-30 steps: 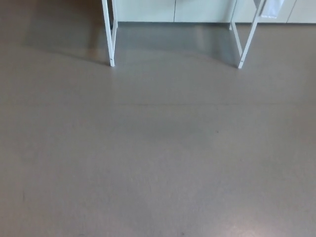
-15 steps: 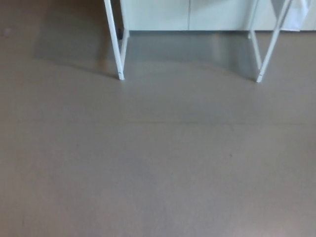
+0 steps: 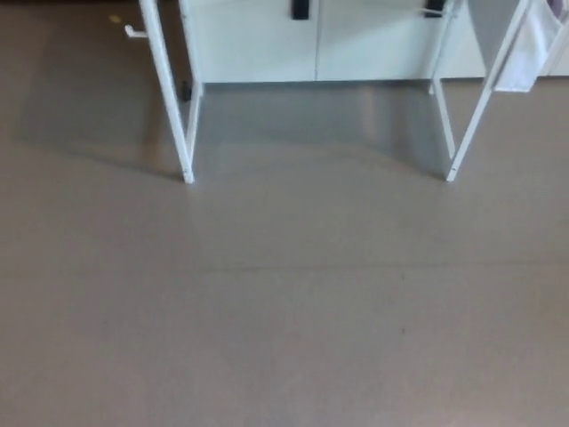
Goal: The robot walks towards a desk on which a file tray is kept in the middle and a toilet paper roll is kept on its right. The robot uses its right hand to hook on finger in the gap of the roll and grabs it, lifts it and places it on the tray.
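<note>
1. Head view looks down at the floor; neither the toilet paper roll nor the file tray shows anywhere, so where they lie cannot be told from here.
2. Neither of the robot's hands comes into the picture, left or right, so I cannot tell whether they are released, clenched or grasping anything, and nothing can be placed relative to them.
3. Of the desk only the legs are visible: a white left leg [image 3: 169, 98] slanting down to a foot on the floor, and a white right leg [image 3: 471, 116] slanting the opposite way, the two well apart.
4. Behind the legs runs a row of pale cabinets [image 3: 311, 40] along the top edge, with two small dark handles [image 3: 300, 9] near the top.
5. A whitish cloth or bag [image 3: 524, 53] hangs at the upper right, just beside the right leg.
6. A grey-brown floor [image 3: 284, 311] fills the rest, with a faint seam running across it and a soft shadow under the desk.
</note>
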Motion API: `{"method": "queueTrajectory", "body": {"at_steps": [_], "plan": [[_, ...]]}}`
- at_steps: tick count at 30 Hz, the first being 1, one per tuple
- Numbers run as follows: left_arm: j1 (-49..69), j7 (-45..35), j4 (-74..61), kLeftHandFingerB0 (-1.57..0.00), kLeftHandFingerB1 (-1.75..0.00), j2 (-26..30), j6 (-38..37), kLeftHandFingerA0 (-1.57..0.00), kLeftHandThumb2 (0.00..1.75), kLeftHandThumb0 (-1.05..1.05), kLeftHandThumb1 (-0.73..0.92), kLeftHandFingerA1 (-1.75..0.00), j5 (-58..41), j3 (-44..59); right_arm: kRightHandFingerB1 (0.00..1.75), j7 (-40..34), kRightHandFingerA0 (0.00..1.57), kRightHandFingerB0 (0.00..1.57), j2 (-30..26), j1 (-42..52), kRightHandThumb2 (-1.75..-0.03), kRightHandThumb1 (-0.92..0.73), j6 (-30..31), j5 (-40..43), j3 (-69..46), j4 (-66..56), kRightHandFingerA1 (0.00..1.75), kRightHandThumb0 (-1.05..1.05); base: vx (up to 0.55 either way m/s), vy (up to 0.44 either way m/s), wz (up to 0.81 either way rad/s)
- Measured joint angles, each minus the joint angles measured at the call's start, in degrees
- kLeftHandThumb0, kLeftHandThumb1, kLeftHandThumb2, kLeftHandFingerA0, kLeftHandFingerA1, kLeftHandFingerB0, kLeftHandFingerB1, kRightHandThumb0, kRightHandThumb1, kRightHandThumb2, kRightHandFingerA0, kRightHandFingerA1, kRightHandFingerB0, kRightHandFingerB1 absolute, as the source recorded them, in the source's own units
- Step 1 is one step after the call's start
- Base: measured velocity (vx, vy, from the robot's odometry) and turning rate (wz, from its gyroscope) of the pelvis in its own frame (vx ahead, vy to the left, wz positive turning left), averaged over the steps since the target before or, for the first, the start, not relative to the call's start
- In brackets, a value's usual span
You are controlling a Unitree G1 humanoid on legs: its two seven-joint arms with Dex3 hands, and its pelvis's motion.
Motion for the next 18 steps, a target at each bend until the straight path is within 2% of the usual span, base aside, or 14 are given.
{"method": "queueTrajectory", "body": {"at_steps": [5,13,18], "plan": [[0.2,0.0,0.1,-0.44,-0.51,0.0,0.0,-0.48,0.63,-0.38,0.79,-0.79,0.0,0.0,0.36,0.0,0.39,0.46,0.0,0.2,-0.59,-0.63,0.0,0.0,0.0,0.2,0.6,-0.53,0.29,-0.028,0.08],[0.0,0.0,0.3,-0.44,-0.51,-0.4,0.0,-0.48,0.63,-0.38,0.79,-0.79,0.0,0.0,0.36,0.0,0.39,0.46,0.0,-0.2,-0.59,-0.63,0.1,0.0,0.1,0.2,0.6,-0.53,0.34,-0.213,0.12],[-0.1,0.0,0.4,-0.44,-0.51,-0.4,0.0,-0.48,0.63,-0.38,0.79,-0.79,0.0,0.0,0.36,0.0,0.39,0.46,-0.1,-0.3,-0.59,-0.63,0.1,0.0,0.1,0.2,0.6,-0.53,0.23,-0.103,-0.01]]}}
